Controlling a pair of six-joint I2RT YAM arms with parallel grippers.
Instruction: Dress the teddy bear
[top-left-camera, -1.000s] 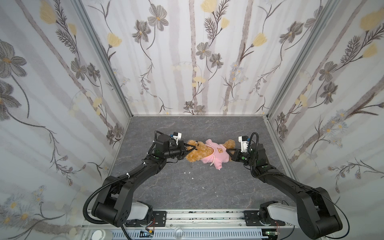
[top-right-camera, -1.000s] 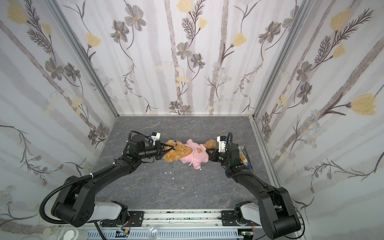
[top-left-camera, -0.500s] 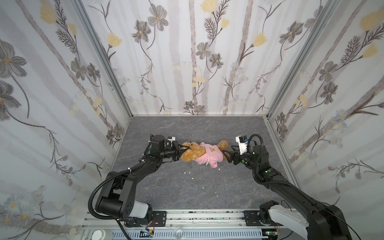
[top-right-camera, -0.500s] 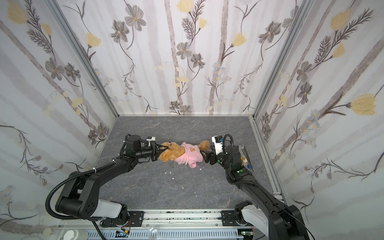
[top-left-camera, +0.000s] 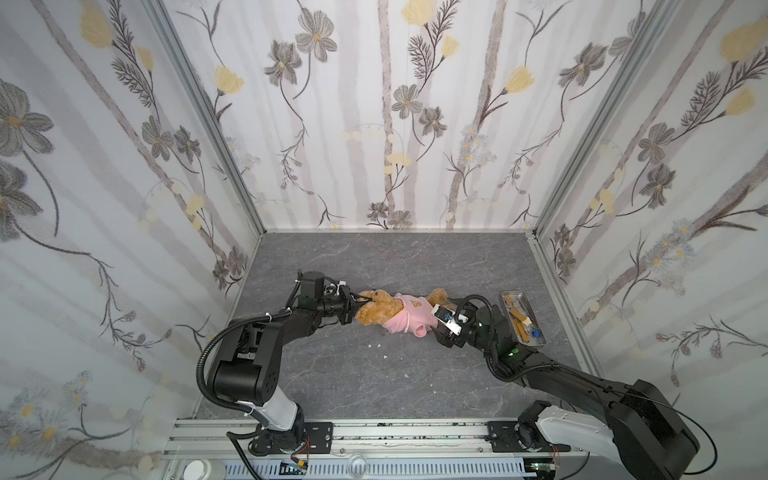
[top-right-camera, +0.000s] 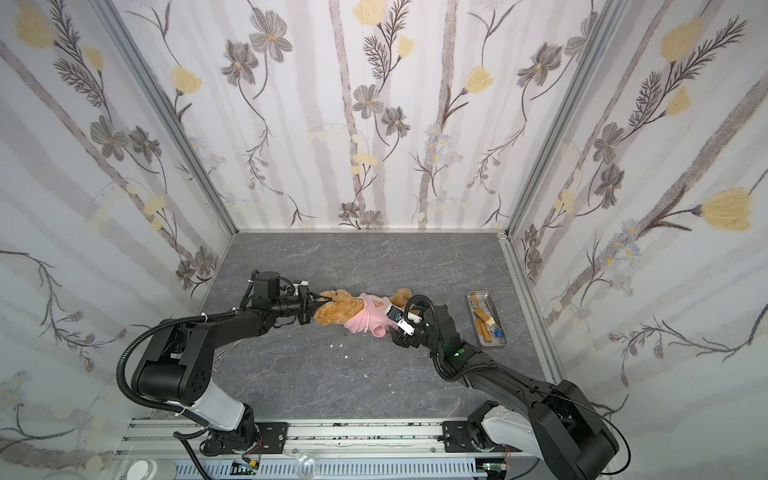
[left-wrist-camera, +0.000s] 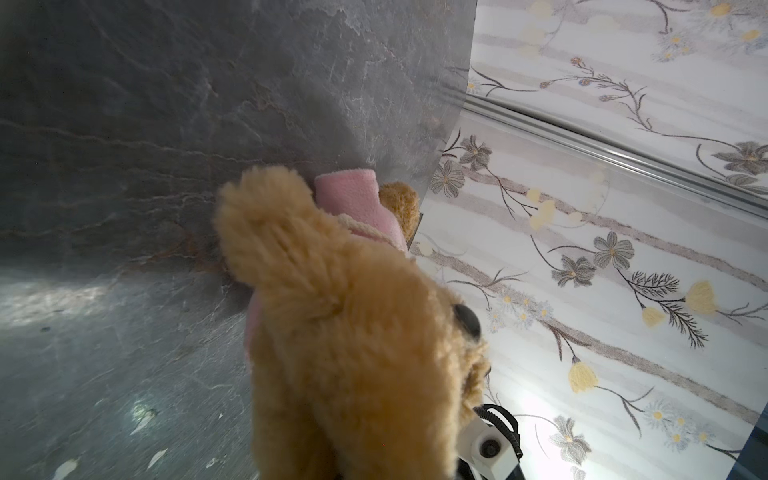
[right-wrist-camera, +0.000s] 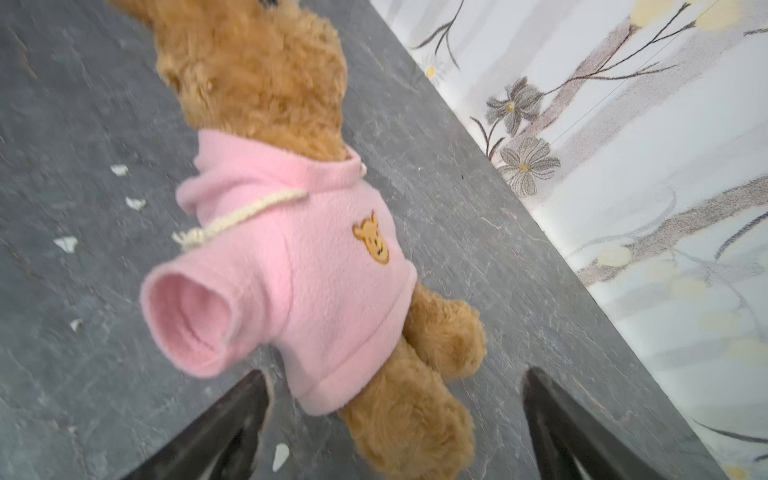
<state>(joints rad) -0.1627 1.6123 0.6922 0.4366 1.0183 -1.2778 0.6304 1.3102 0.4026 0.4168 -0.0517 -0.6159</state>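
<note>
In the right wrist view the teddy bear gets chopped off at the head by the frame edge, and the whole shot is smeared a bit. Only the tips of the right claw are shown there, the rest is cut off. In both top views those tips are partly in sight beside the right wrist camera. The left claw is buried in fur, so which bit of the head is pinched can't be made out tbh. The stuff in the tray is too small to be named, same for the pale specks on the worktop.
</note>
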